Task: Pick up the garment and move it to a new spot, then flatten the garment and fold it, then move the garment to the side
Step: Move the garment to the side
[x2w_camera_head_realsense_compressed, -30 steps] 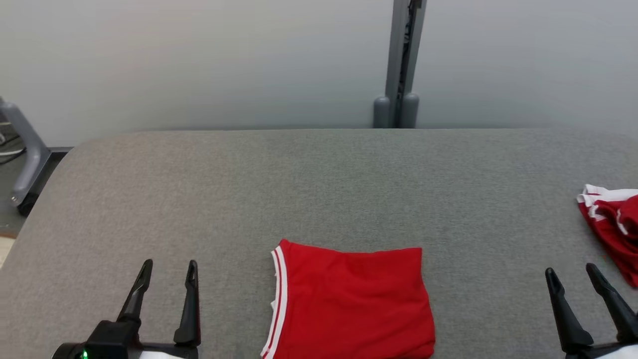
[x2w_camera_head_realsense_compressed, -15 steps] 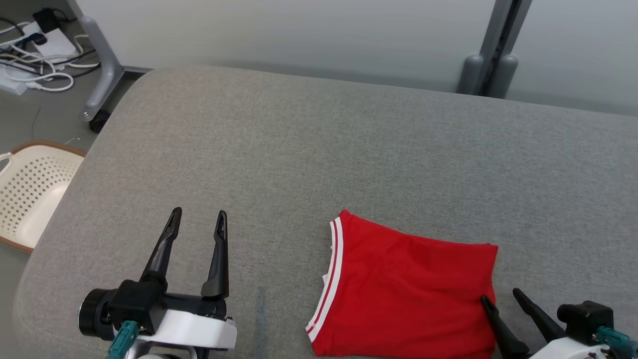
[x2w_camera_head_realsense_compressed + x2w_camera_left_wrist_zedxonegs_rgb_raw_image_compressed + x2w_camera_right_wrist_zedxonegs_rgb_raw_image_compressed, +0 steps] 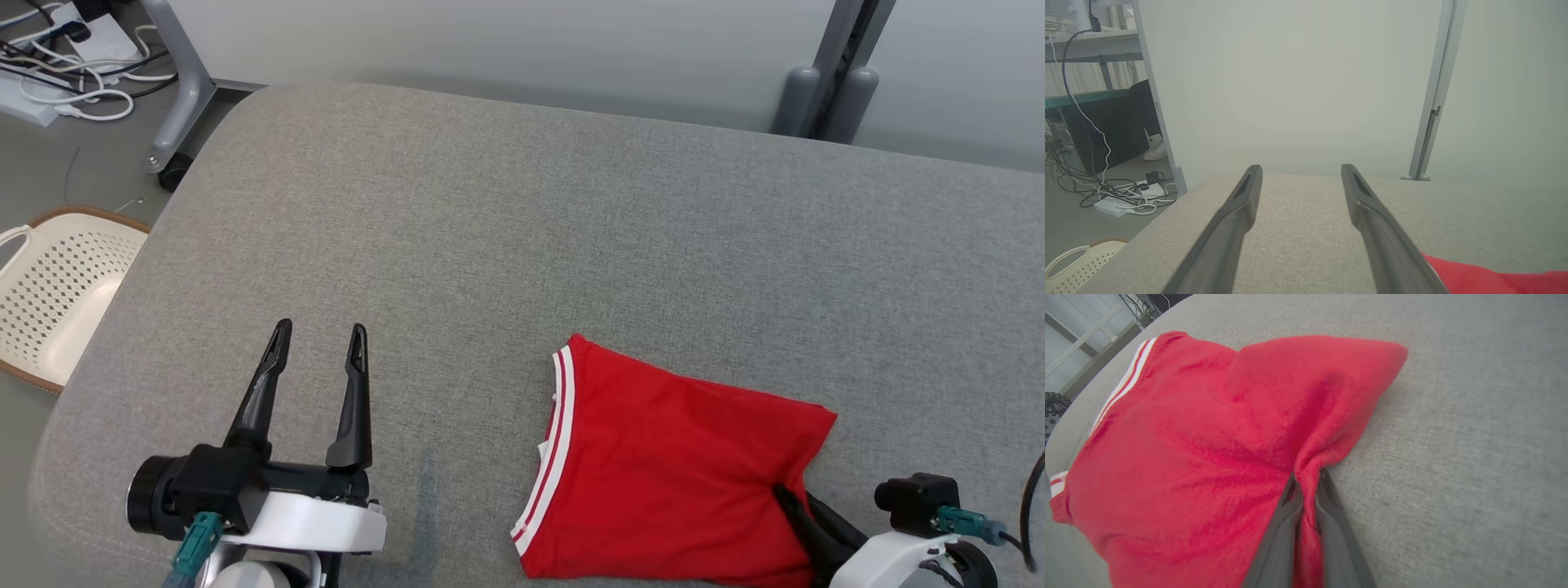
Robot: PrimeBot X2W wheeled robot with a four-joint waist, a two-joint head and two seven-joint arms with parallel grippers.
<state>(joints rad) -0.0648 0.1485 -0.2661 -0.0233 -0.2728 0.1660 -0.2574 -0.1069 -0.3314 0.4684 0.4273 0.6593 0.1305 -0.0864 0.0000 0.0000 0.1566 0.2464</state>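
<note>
Garment [image 3: 678, 465] is a red knit piece with a white-and-red striped trim on its left edge. It's folded to a rough rectangle and lies flat at the near edge of the tabletop [image 3: 506, 229], right of centre in head view.

Right pincer [image 3: 1306, 475] is clamped together on the garment's right edge. A ridge of red cloth is squeezed between the fingers, and the fabric puckers toward the grip. Left pincer [image 3: 320, 328] has its fingers apart and holds nothing, over bare tabletop well left of the garment.

Handling, as a judgement:
- The garment looks soft, light and limp, with no stiffness.
- Lifted from one point it will likely sag and let the fold fall open, so sliding it low seems safer.
- The layers may slip on each other, so the pinch should take every layer. I can't tell whether the bottom layer is in the grip.
- A second hold would fit best at the striped trim side, which is thicker and nearest the free pincer.

The tabletop is covered in grey woven fabric with rounded corners. The weave looks grippy, so dragged cloth may bunch.

The room has a pale partition wall [image 3: 490, 41] behind, with a grey post [image 3: 845, 65]. On the floor to the left are a cream perforated basket [image 3: 69, 269], a tangle of cables [image 3: 73, 86] and a wheeled frame leg [image 3: 184, 98]
</note>
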